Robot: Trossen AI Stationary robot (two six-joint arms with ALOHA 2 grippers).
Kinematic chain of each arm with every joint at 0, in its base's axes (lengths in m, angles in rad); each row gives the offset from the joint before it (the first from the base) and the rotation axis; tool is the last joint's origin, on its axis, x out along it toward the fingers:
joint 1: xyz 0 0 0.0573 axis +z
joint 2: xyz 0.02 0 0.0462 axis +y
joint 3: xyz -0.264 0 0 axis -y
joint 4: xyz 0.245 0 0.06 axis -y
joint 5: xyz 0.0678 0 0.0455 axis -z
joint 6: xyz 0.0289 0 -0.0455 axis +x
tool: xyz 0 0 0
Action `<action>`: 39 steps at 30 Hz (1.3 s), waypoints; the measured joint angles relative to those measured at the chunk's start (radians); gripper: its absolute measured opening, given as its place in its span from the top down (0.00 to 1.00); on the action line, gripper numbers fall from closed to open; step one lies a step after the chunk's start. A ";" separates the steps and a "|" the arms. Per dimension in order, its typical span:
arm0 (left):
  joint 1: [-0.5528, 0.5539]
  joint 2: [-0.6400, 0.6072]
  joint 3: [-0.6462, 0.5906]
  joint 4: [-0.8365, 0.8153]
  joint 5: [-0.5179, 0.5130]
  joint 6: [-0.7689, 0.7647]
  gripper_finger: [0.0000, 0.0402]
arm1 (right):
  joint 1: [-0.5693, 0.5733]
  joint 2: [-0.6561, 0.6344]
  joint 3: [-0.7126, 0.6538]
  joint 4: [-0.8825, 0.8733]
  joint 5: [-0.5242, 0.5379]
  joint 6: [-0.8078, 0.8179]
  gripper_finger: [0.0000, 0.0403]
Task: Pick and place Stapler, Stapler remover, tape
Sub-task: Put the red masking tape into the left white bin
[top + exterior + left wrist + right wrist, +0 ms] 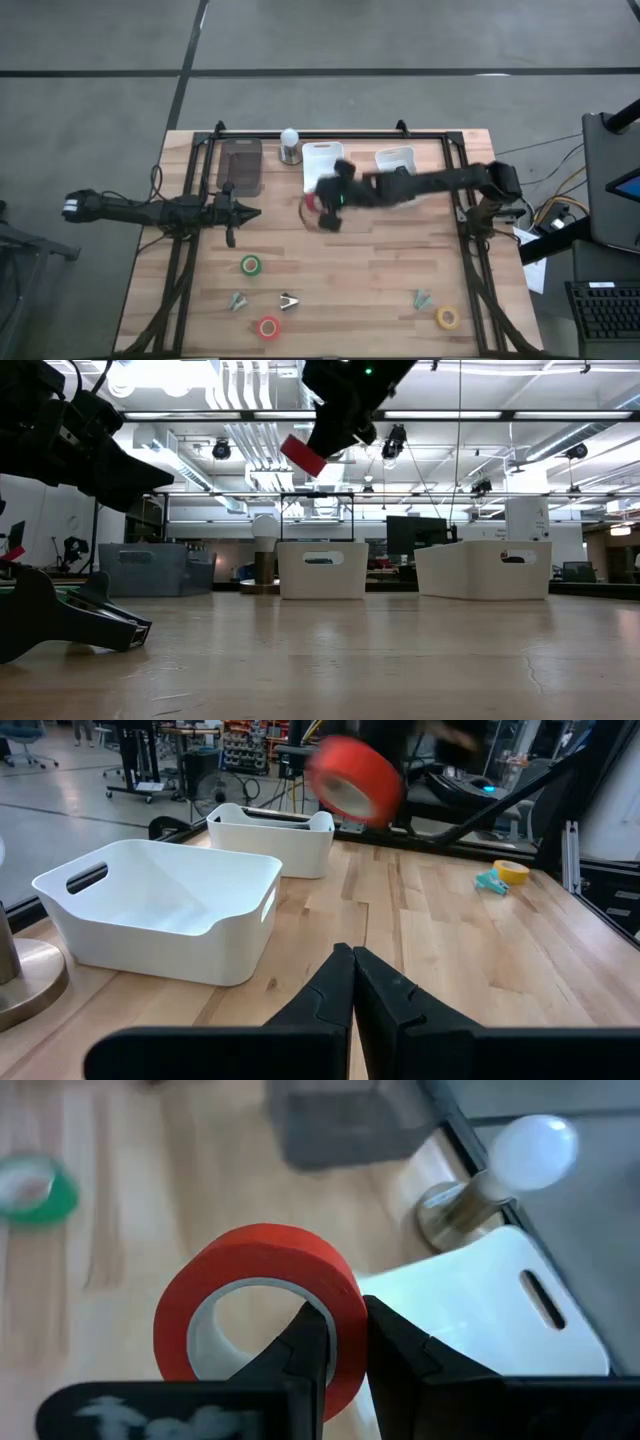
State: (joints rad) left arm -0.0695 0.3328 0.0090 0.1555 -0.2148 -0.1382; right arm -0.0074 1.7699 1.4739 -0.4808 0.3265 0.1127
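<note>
- L gripper (232,211) closed, empty, waiting at table's left.
- Green tape (250,265), another red roll (268,326), yellow tape (447,318) at near edge, not yet placed.
- R gripper (340,1342) pinches red tape (262,1295) in mid-air, beside white bin (322,160); lamp (289,143) close by.

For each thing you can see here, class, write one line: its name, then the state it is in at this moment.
Red tape: held off the table, near the white bins.
Right claw: shut on red tape's wall.
Left claw: shut, empty, above the table.
Green tape: lying flat.
Yellow tape: lying flat.
Near white bin: upright, empty.
Lamp: upright.
</note>
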 joint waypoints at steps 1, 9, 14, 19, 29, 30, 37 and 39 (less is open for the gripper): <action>0.000 0.000 0.000 0.000 0.000 0.000 0.97 | -0.032 0.000 0.016 0.000 -0.030 0.013 0.88; 0.000 0.000 0.000 0.000 0.000 0.000 0.97 | -0.253 0.000 0.070 -0.002 -0.225 0.095 0.88; 0.000 0.000 0.000 0.000 0.000 0.000 0.97 | -0.328 0.000 0.069 -0.018 -0.234 0.116 0.87; 0.000 0.000 0.000 0.000 0.000 0.000 0.97 | -0.356 0.007 0.065 -0.012 -0.234 0.119 0.87; 0.000 0.000 0.000 0.000 0.000 0.000 0.97 | -0.362 0.046 0.065 -0.013 -0.275 0.156 0.87; 0.000 0.000 0.000 0.000 0.000 0.000 0.97 | -0.363 0.048 0.064 -0.013 -0.275 0.160 0.87; 0.000 0.000 0.000 0.000 0.000 0.000 0.97 | -0.363 0.096 0.064 -0.017 -0.275 0.169 0.87; 0.000 0.000 0.000 0.000 0.000 0.000 0.97 | -0.368 0.103 0.063 -0.017 -0.275 0.169 0.87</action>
State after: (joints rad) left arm -0.0694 0.3325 0.0093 0.1555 -0.2150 -0.1380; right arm -0.3751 1.8731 1.5372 -0.4980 0.0512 0.2813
